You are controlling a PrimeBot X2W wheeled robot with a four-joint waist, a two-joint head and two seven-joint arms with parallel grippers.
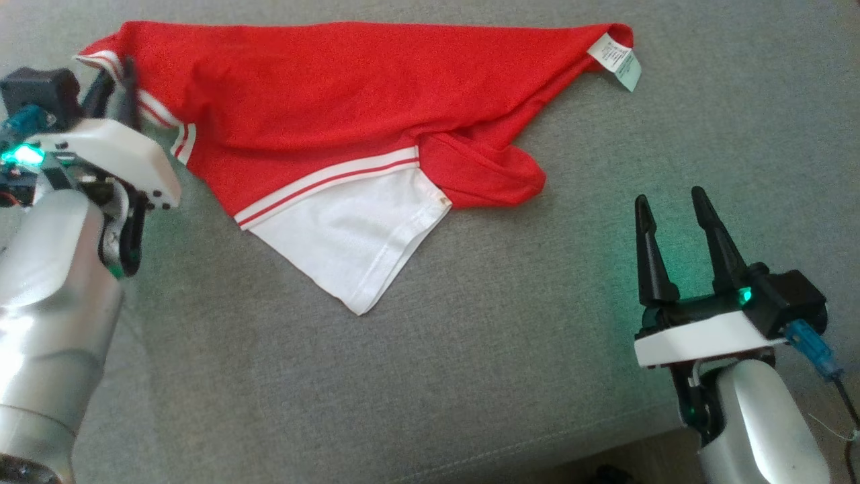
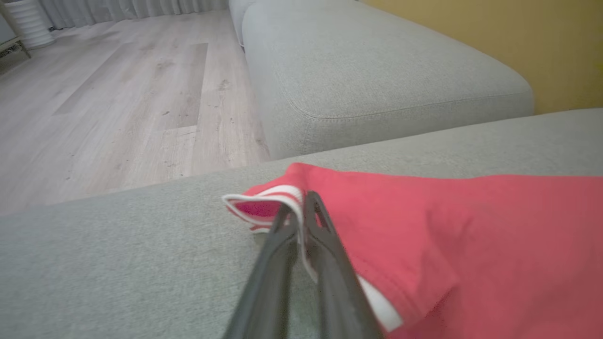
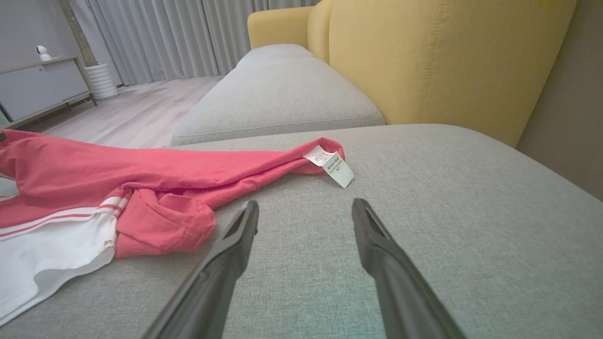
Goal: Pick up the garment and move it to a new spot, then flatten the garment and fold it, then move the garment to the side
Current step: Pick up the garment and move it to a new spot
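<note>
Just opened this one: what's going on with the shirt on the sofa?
A two-armed robot is working on a red and white garment that lies rumpled, partly doubled over itself, on a grey sofa cushion. The left gripper has its jaws nearly together on the striped edge at the garment's left end. The right gripper hovers apart from the cloth, jaws wide open and holding nothing, below the corner with the care label. The garment is not yet flattened.

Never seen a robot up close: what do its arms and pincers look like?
Rounded silvery arms with white wrist caps. The left pincer and right pincer each have two long, tapering black fingers. Green lights glow at both wrists; the right carries a blue plug.
</note>
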